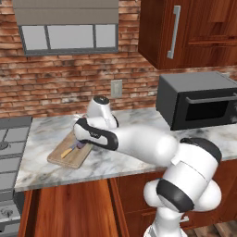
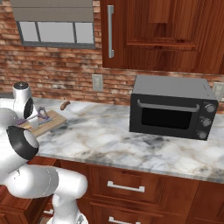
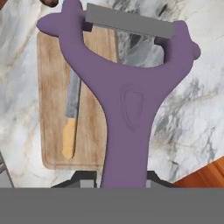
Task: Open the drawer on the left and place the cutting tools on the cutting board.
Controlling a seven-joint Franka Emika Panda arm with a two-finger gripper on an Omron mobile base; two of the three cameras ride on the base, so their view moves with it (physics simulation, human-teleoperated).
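We record the gripper (image 3: 119, 186) pinching the stem of the purple peeler (image 3: 127, 105), its forked head and grey blade pointing away from the hand, held in the air above the counter. In the hand view the peeler hangs over the right edge of the cutting board (image 3: 50, 148), partly above bare marble. We note the knife (image 3: 70, 118) lying flat on the board, its yellow-orange handle toward the near end and its grey blade toward the far end. In the left base view we place the cutting board (image 1: 65, 159) on the marble counter (image 1: 134, 122), left of the microwave (image 1: 199, 99) and just right of the stove (image 1: 11, 152); the knife (image 1: 69, 149) shows on it beside the arm's wrist. In the right base view the peeler (image 2: 42, 114) rises above the board (image 2: 50, 120) at the far left. The drawer's position we cannot tell.
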